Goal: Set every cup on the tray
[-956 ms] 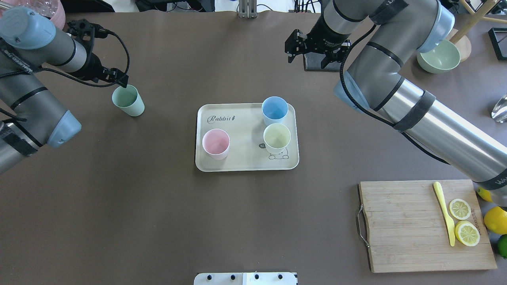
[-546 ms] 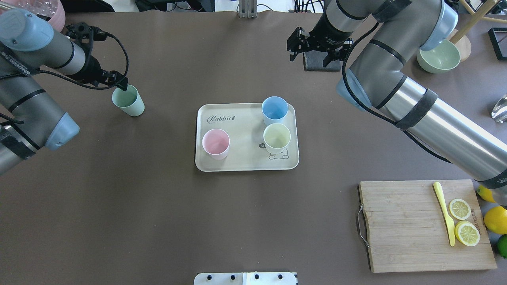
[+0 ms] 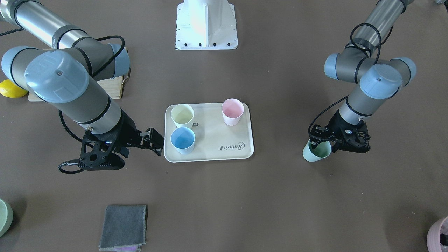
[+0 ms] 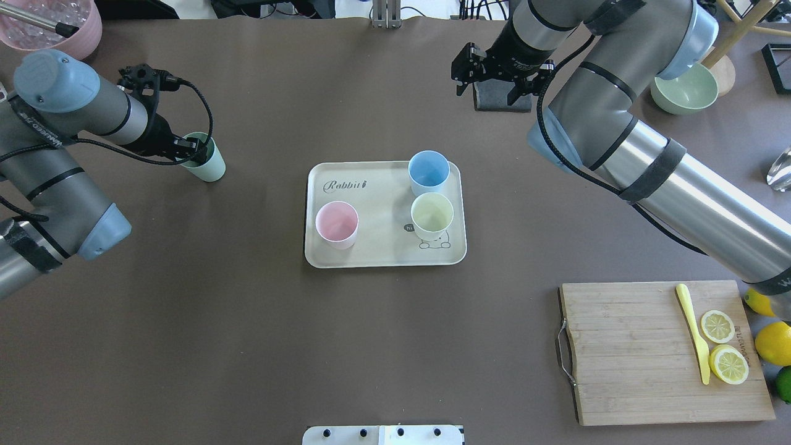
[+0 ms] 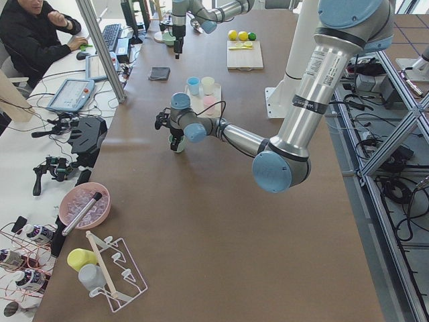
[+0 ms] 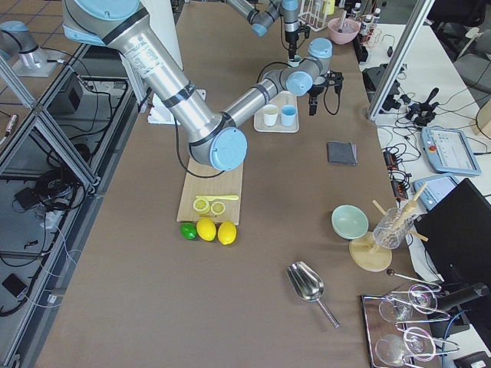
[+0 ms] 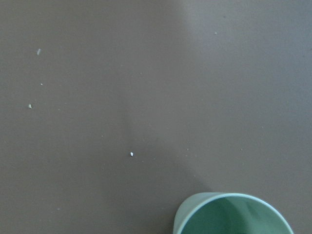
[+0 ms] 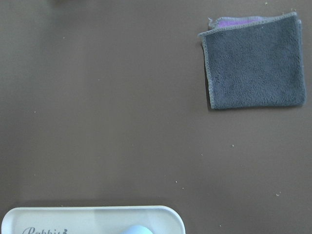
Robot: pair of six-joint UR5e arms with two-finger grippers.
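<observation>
The cream tray lies mid-table and holds the light blue cup, the pale yellow cup and the pink cup, all upright. The mint green cup stands upright on the bare table, left of the tray. My left gripper is open over its left rim; the cup's mouth shows at the bottom of the left wrist view. My right gripper is open and empty, beyond the tray's far right corner. The front-facing view shows the tray, the mint cup and both grippers, left and right.
A folded grey cloth lies below the right gripper. A wooden cutting board with lemon slices and a yellow knife sits front right, with lemons beside it. A pale-green bowl is far right and a mauve-pink pot far left.
My left gripper has moved from behind the mint cup to over its rim. My right gripper has hardly moved. The cups have not moved.
</observation>
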